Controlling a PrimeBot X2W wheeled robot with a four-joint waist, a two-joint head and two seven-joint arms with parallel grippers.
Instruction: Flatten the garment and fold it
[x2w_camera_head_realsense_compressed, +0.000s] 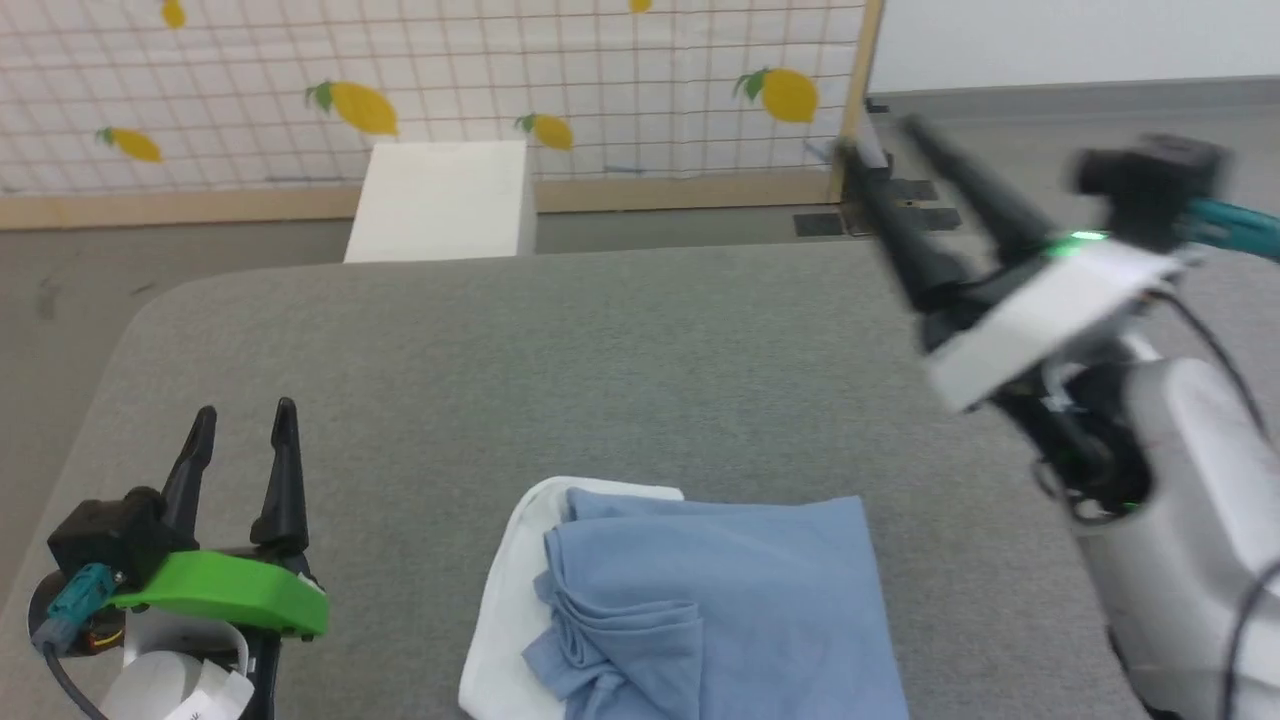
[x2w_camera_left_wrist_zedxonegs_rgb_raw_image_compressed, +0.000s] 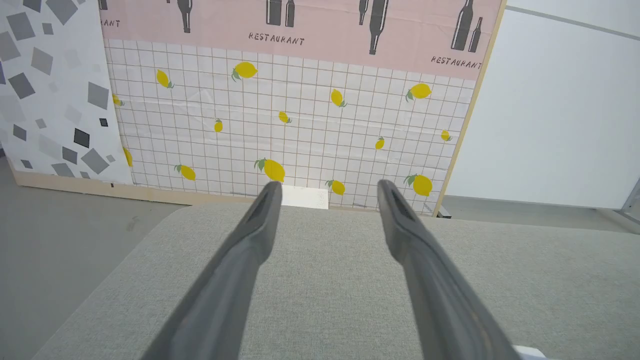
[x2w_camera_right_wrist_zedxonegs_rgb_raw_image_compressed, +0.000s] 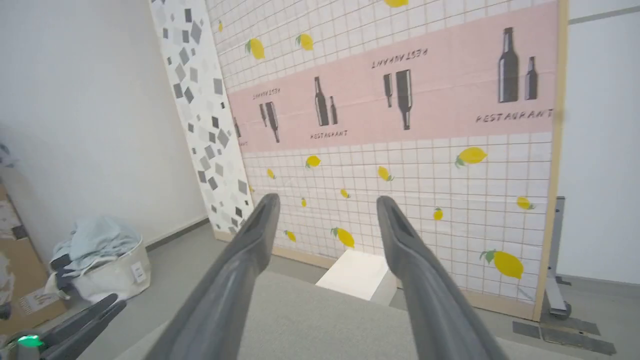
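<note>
The garment (x2w_camera_head_realsense_compressed: 720, 600), a light blue T-shirt, lies loosely, bunched up at its left and partly on a white tray-like object, at the near middle of the grey padded table (x2w_camera_head_realsense_compressed: 560, 350). My left gripper (x2w_camera_head_realsense_compressed: 243, 412) is held open at the lower left of the head view, well left of the garment, with nothing between its fingers (x2w_camera_left_wrist_zedxonegs_rgb_raw_image_compressed: 260, 220). My right gripper (x2w_camera_head_realsense_compressed: 875, 135) is raised above the table's far right, open and empty, blurred in the head view. Its fingers (x2w_camera_right_wrist_zedxonegs_rgb_raw_image_compressed: 400, 235) point toward the lemon-patterned wall.
A white box (x2w_camera_head_realsense_compressed: 440, 200) stands on the floor behind the table, against a wall panel (x2w_camera_left_wrist_zedxonegs_rgb_raw_image_compressed: 300, 115) with lemons and bottles. A basket of laundry (x2w_camera_right_wrist_zedxonegs_rgb_raw_image_compressed: 100, 260) sits on the floor at the left in the right wrist view. Grey floor surrounds the table.
</note>
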